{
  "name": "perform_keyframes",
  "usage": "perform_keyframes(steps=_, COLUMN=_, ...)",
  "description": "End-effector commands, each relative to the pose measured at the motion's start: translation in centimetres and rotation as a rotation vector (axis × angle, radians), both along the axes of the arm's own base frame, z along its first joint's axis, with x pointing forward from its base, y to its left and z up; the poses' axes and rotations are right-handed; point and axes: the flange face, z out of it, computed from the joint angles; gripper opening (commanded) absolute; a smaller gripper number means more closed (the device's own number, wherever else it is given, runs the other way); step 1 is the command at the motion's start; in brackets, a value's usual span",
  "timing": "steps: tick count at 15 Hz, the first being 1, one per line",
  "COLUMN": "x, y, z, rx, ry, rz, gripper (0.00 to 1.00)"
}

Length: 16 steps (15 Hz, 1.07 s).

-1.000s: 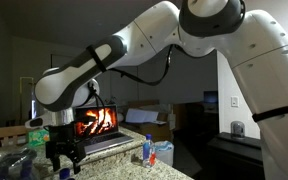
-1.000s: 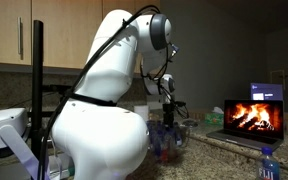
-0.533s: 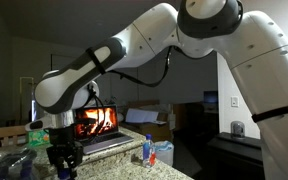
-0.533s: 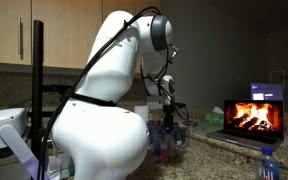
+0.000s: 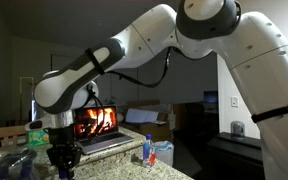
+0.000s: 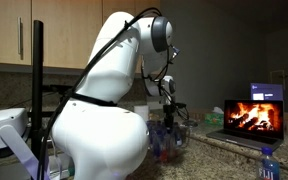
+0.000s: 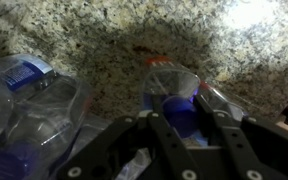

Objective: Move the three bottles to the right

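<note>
jaws pinch one bottle [image 7: 172, 100] on the granite counter [image 7: 104, 45] (gripper [image 7: 179, 125] low); first of three gripped, not yet moved; another bottle [image 7: 29, 100] lies beside it

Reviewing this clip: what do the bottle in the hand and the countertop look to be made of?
The bottle between the fingers of the hand looks like thin clear plastic: you see through its wall, and it carries a blue label and a reddish band. The countertop looks like speckled granite or a stone-look laminate, mottled tan and dark, with a bright glare patch suggesting a polished finish.
</note>
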Motion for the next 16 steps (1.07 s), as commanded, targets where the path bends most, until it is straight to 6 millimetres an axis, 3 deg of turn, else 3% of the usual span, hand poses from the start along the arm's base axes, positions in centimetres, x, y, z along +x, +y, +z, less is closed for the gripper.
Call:
perform_keyframes(steps=1, x=0.6, y=-0.5, z=1.5, rx=0.01, ry=-0.015, rz=-0.051, gripper=0.15)
perform_keyframes(steps=8, x=2.6, y=-3.0, z=7.0, rx=0.011, ry=-0.087, rz=-0.406, gripper=0.15)
perform_keyframes(steps=12, x=1.2, y=-5.1, z=9.4, rx=0.024, ry=-0.115, rz=-0.62, gripper=0.15)
perform_keyframes(steps=13, x=2.9, y=-4.2, z=8.2, rx=0.012, ry=-0.1, rz=-0.527, gripper=0.35)
perform_keyframes(steps=16, x=2.1, y=-4.7, z=9.3, rx=0.013, ry=-0.117, rz=-0.584, gripper=0.35)
